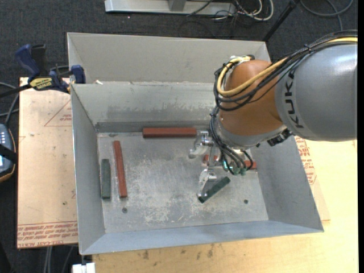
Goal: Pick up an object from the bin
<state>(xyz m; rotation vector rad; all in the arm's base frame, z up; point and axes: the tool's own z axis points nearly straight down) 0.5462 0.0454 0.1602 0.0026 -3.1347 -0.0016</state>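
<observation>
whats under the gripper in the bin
A dark green bar, lying tilted on the bin floor right of centre. The gripper covers part of it, and whether it touches the bar cannot be told.

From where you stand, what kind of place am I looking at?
Most likely a robotics lab or test workshop: a big grey industrial arm reaches into a metal bin holding a few small bars, with loose cables trailing over the dark carpet.

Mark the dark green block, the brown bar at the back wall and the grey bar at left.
dark green block point(219, 185), camera view, upper half of its top face
brown bar point(169, 132), camera view, middle of its length
grey bar point(106, 180), camera view, middle of its length
</observation>
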